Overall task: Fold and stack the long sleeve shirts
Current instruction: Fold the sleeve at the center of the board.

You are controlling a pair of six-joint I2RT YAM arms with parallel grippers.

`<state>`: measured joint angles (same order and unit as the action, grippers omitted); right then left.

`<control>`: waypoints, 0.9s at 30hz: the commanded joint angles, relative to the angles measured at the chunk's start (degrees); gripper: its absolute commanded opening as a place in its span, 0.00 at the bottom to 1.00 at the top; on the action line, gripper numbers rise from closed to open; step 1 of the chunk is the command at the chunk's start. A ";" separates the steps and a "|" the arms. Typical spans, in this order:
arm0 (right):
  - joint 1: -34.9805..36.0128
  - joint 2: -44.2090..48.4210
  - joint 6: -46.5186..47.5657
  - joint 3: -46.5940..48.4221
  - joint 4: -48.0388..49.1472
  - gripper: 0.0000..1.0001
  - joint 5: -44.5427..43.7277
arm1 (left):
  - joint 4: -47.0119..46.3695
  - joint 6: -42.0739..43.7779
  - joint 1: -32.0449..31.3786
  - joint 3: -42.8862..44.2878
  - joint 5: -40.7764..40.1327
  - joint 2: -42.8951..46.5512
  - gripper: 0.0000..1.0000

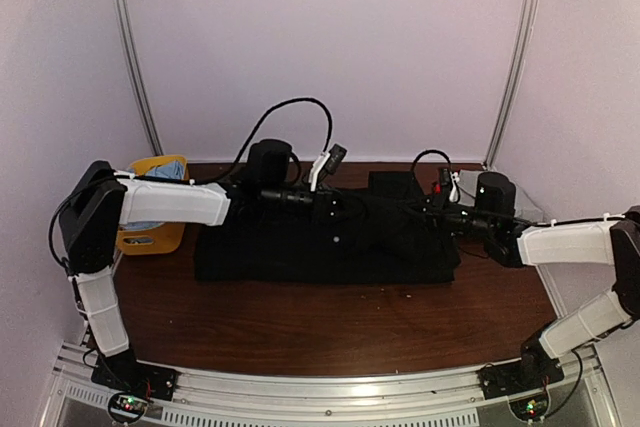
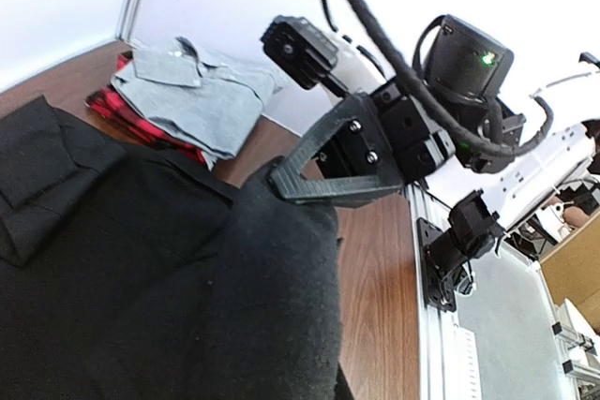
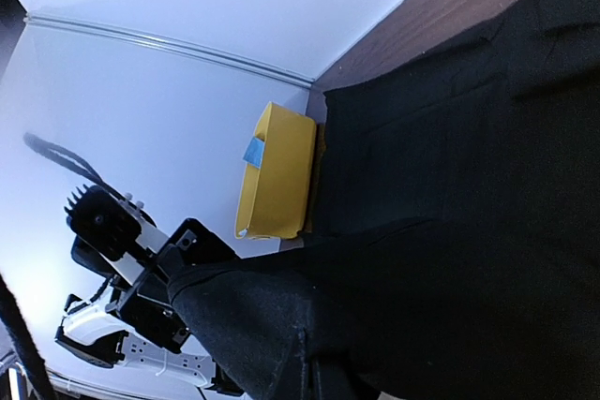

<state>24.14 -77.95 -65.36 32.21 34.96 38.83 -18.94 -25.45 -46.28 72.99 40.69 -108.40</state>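
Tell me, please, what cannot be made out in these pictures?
- Left wrist view: own fingers of the left gripper, buried under the black shirt.
- Right wrist view: own fingers of the right gripper, under the same shirt.
- Top view: both sets of fingertips, black against black cloth; inside of the basket, blocked by the left arm.
- Left wrist view: red checked cloth, mostly under the grey shirt.

A robot test cell in a lab or workshop was indicated, not a home. A brown wooden table (image 1: 300,337) was enclosed by plain white panels (image 1: 330,37), joined by metal corner strips (image 1: 135,57) at the upper left and upper right of the top view. Arm bases (image 1: 135,382) were bolted to an aluminium rail (image 1: 330,399) along the bottom edge, and exposed cables (image 1: 290,105) were looped at centre.
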 commanded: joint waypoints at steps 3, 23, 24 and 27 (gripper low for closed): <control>-1.71 -2.23 7.78 5.69 -5.08 0.00 -0.57 | 14.93 2.64 3.08 10.55 0.37 -4.07 0.00; -1.99 8.93 27.70 0.62 -24.11 0.55 -9.69 | 35.89 -0.81 6.46 28.09 5.37 -10.72 0.00; -1.68 8.77 27.61 0.12 -22.82 0.57 -8.44 | 35.82 -1.17 6.54 28.35 5.62 -11.09 0.00; 0.29 8.08 27.51 -0.61 -19.51 0.57 -6.97 | 35.36 -1.97 6.56 28.65 7.36 -12.22 0.00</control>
<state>22.57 -69.21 -39.18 32.93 11.81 29.21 15.70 -25.89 -39.88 100.14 44.71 -118.21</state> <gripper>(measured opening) 0.569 0.009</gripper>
